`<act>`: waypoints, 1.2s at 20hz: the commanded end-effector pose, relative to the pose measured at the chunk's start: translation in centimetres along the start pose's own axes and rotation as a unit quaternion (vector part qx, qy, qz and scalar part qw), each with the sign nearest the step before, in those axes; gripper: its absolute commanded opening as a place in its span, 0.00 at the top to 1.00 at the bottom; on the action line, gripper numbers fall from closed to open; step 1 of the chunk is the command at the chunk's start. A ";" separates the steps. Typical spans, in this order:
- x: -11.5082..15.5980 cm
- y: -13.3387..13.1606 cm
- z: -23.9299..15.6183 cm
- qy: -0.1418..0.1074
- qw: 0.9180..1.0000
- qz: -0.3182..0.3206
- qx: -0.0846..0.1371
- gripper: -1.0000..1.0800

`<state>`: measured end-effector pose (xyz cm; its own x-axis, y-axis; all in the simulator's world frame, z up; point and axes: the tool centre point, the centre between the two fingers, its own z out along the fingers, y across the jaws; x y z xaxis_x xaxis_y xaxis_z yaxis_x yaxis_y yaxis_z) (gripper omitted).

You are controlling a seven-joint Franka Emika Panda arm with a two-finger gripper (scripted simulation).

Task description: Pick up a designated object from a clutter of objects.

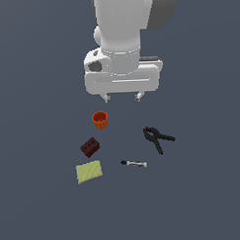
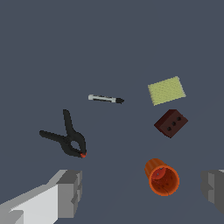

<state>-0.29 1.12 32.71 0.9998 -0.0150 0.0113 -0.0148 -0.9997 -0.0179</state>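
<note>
Only container you've got is the orange cup (image 1: 100, 119): upright, mouth open, and in the wrist view its inside (image 2: 162, 178) shows just orange wall and shadow, no item I can make out.

Your target, the black clamp (image 1: 157, 138), lies flat on the grey floor (image 1: 204, 197) at the exterior view's right of the group. Red-orange tip points back toward the arm, the two handles splay away from it. Nothing touches it; open floor all round.

Nearest neighbour is the thin black-and-silver stick (image 1: 134, 163), lying flat near the handle ends but apart from them. The dark red brick (image 1: 90, 147) and yellow-green pad (image 1: 89, 171) sit well apart on the exterior view's left, with the cup just behind the brick.

Gripper (image 1: 123, 97) hangs above the floor behind the clutter, between cup and clamp in line. Its fingers (image 2: 70, 192) are spread wide, one at each edge of the wrist view, nothing between them. No table edge or wall visible in either view.
</note>
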 end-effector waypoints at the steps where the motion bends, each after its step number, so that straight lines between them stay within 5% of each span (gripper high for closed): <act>1: 0.0 0.0 0.0 0.000 1.000 0.000 0.000 0.04; 11: 1.0 3.1 -0.9 0.015 1.000 0.015 -0.003 0.04; 24: 1.7 -0.1 3.8 0.010 0.999 -0.045 -0.013 0.04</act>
<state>1.31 0.52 29.98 0.9982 0.0491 0.0343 0.0489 -0.9988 0.0055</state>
